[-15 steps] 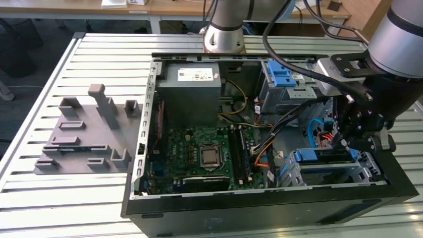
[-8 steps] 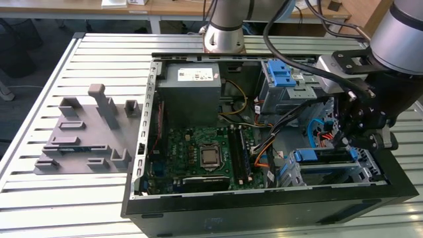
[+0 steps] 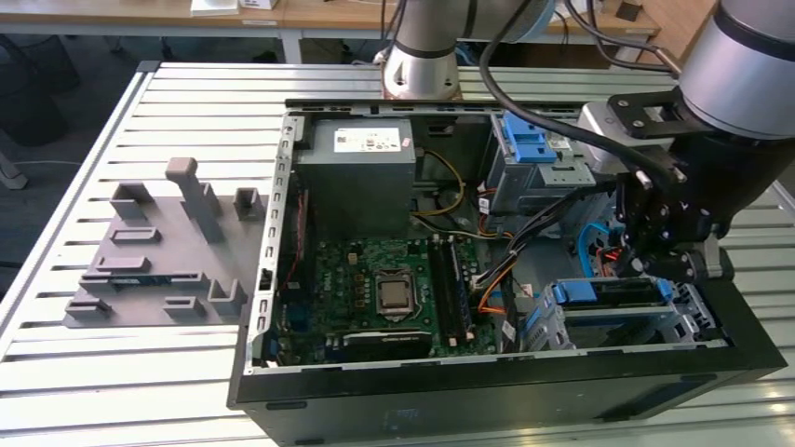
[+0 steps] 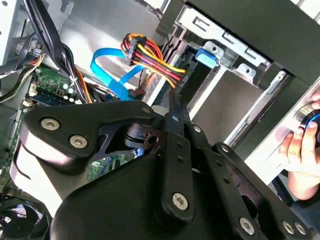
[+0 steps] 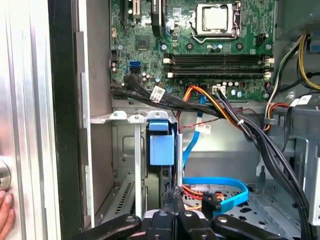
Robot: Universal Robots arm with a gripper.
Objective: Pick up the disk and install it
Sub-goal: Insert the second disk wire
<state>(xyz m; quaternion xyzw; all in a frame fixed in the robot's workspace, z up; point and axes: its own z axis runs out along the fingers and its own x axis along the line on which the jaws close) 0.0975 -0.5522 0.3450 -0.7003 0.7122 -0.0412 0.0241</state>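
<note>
Your gripper [image 3: 665, 270] hangs inside the open case [image 3: 497, 391] at the exterior view's right, just above the drive cage [image 3: 621, 321]. The disk [image 3: 609, 293] sits in that cage, blue rails showing. Fingers [image 4: 175, 112] are pressed together, holding nothing. The motherboard [image 3: 385, 289] fills part of the case floor. A hand [image 4: 302, 160] rests on a round device beside the case.
</note>
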